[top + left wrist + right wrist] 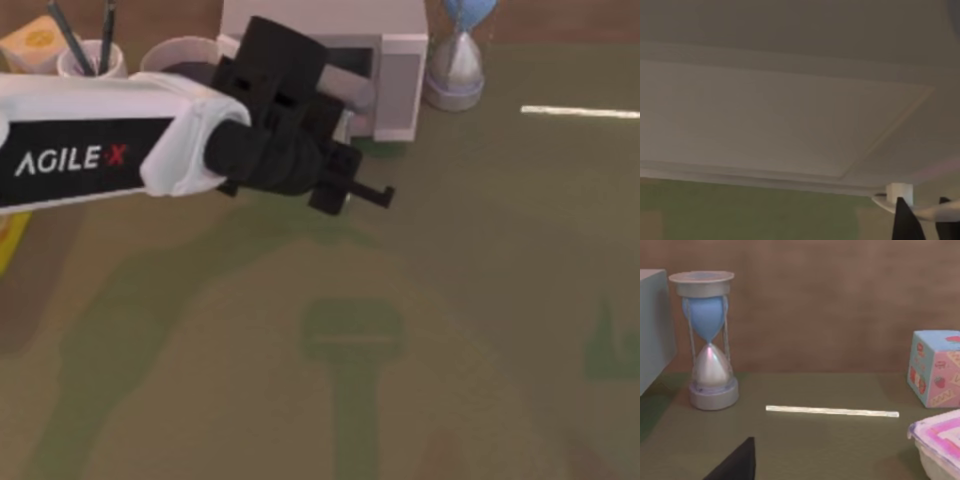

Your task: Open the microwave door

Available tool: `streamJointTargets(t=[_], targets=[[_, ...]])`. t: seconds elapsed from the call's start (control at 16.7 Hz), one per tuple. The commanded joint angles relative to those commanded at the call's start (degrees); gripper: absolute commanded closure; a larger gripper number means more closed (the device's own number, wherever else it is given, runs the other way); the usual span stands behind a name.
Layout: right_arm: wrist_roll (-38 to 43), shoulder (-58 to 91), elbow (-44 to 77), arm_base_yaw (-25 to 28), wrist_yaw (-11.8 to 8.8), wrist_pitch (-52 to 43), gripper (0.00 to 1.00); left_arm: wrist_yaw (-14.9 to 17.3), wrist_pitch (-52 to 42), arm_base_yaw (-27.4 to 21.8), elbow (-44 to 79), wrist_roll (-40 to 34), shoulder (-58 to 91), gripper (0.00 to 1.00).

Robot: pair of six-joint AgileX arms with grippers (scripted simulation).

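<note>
At the far edge of the olive-green table (pixel 480 300), left of centre in the top view, stands the small boxy white-grey microwave (pixel 395 30), with my left arm stretched in from the left across its front. Its white-framed door with the grey translucent window (pixel 352 62) faces the near side and looks swung slightly out from the body, though the arm hides most of it. The left wrist view is filled by that door (pixel 780 125) at close range, a flat pale panel with a raised inner frame, and by the slim white handle (pixel 905 202) on its short post.

My left gripper (pixel 362 190) sits low in front of the door; its dark fingertips (pixel 902 220) straddle the handle bar, but I cannot tell whether they have closed on it. I judge the door rigid, light and hinged, so it should swing on a steady arc; the handle is smooth and thin, the only sound place to take hold, and a loose grip could slide off. The microwave itself looks light enough to drag if pulled hard.

My right arm is parked off to the right, its camera facing a blue-and-silver hourglass (pixel 710 340) and a thin pale rod (pixel 832 411) on the table.
</note>
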Motion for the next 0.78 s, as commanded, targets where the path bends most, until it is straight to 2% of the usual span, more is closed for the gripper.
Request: streamJointTargets(t=[0.78], targets=[[0.0, 0.0, 0.0, 0.0, 0.0, 0.0, 0.0, 0.74, 0.15, 0.59, -0.8, 1.26, -0.48, 1.0]])
